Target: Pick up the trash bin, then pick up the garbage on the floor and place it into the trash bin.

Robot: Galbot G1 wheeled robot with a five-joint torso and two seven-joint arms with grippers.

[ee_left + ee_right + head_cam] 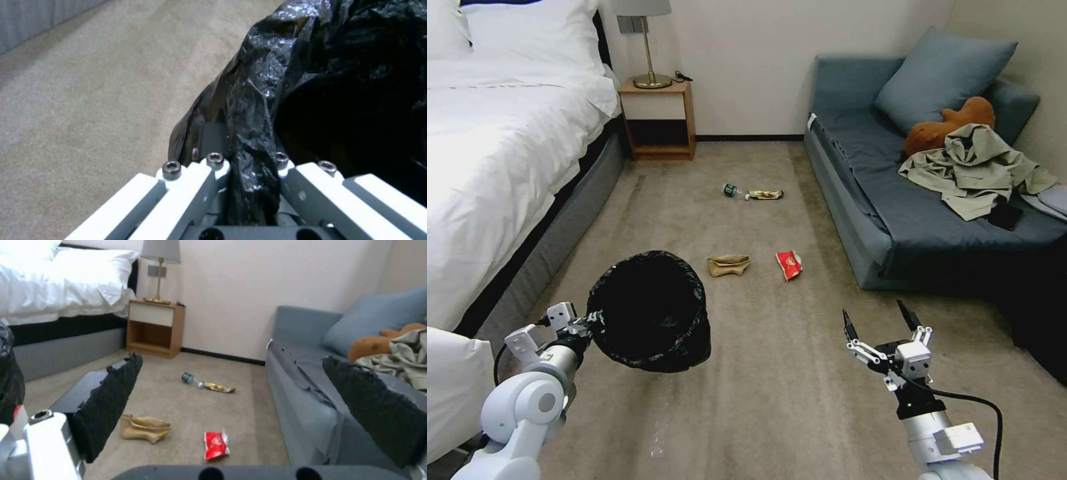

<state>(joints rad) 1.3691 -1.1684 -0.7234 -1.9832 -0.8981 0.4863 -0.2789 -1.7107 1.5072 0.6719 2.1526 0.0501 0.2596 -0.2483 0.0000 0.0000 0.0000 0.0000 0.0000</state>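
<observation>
The trash bin (650, 310), lined with a crinkly black bag, hangs tilted at the lower left with its mouth toward me. My left gripper (592, 320) is shut on its rim; in the left wrist view the gripper (247, 160) pinches the bag-covered edge of the bin (333, 100). My right gripper (882, 320) hovers open over the carpet at the lower right. Ahead of it lie the garbage items: a crumpled brown paper bag (728, 265) (144, 428), a red snack packet (789, 264) (217, 445), and farther off a gold wrapper (765, 195) (218, 387) beside a small bottle (734, 191) (189, 377).
A white bed (494, 167) runs along the left. A blue sofa (894, 220) lines the right, carrying a beige clothing heap (974, 167) and a brown plush toy (947, 127). A wooden nightstand (657, 120) with a lamp stands at the back wall. Carpet lies between them.
</observation>
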